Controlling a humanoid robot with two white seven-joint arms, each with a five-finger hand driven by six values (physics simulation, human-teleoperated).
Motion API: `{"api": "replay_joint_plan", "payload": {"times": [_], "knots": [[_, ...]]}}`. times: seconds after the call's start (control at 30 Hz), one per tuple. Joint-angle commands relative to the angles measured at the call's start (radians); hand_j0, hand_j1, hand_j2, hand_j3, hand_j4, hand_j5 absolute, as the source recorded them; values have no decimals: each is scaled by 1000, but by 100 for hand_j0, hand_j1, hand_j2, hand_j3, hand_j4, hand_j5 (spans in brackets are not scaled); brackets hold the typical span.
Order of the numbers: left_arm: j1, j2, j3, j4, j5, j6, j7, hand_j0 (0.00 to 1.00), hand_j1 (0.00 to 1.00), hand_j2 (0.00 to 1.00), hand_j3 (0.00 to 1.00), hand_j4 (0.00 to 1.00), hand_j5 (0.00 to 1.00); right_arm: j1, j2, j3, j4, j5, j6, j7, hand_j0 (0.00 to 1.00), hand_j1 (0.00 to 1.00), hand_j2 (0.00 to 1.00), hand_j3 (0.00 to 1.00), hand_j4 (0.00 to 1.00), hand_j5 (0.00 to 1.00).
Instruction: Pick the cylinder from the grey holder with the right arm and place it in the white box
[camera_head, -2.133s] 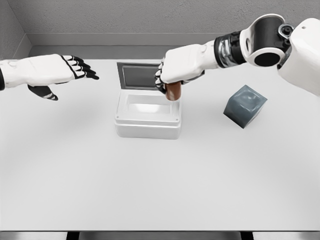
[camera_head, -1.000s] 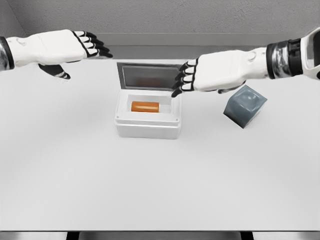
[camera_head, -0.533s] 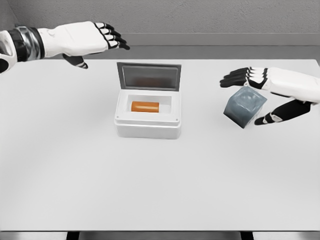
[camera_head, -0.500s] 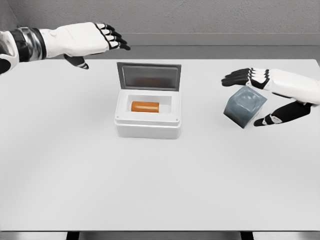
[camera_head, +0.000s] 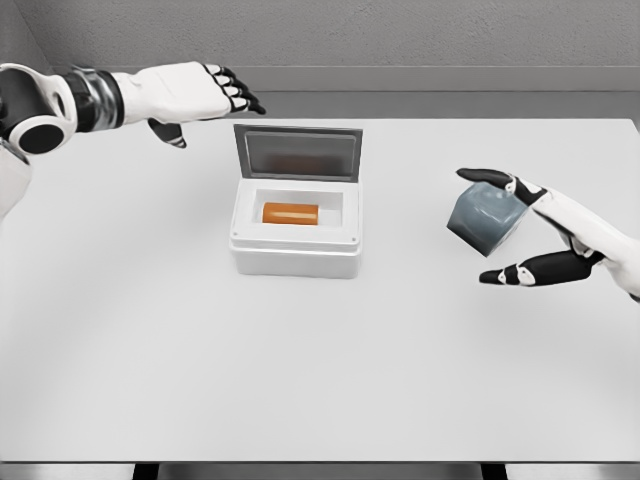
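An orange cylinder (camera_head: 291, 213) lies on its side inside the white box (camera_head: 295, 257), whose grey-lined lid (camera_head: 297, 153) stands open at the back. The grey holder (camera_head: 488, 211) sits tilted on the table to the right of the box. My right hand (camera_head: 510, 225) is open beside and slightly in front of the holder, fingers spread, holding nothing. My left hand (camera_head: 215, 92) hovers open above the table's far edge, up and left of the lid, fingers stretched toward the right.
The white table (camera_head: 320, 360) stretches wide in front of the box. A grey wall (camera_head: 400, 35) runs behind its far edge.
The right hand let the cylinder go into the box, then drew back to the right and lowered beside the holder. The left hand rose and moved toward the lid.
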Motion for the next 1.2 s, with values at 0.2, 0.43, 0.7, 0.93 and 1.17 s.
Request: {"api": "replay_joint_plan", "payload": {"times": [0.2,0.43,0.7,0.93,1.17], "knots": [[2,-3,-32,-4,0,3,1,100,100,100,100,100,100,3,12,-7,30,-9,3,0,100,100,100,100,100,100],[5,43,-27,-41,7,3,1,100,100,100,100,100,100,3,12,-7,30,-9,3,0,100,100,100,100,100,100],[6,51,-32,-59,0,3,1,100,100,100,100,100,100,3,12,-7,48,-9,3,0,100,100,100,100,100,100],[0,38,-34,-52,-90,3,1,100,100,100,100,100,100,3,12,-9,59,-9,3,0,100,100,100,100,100,100],[5,37,-32,-59,-76,3,1,100,100,100,100,100,100,3,12,-9,62,-9,3,0,100,100,100,100,100,100]]}}
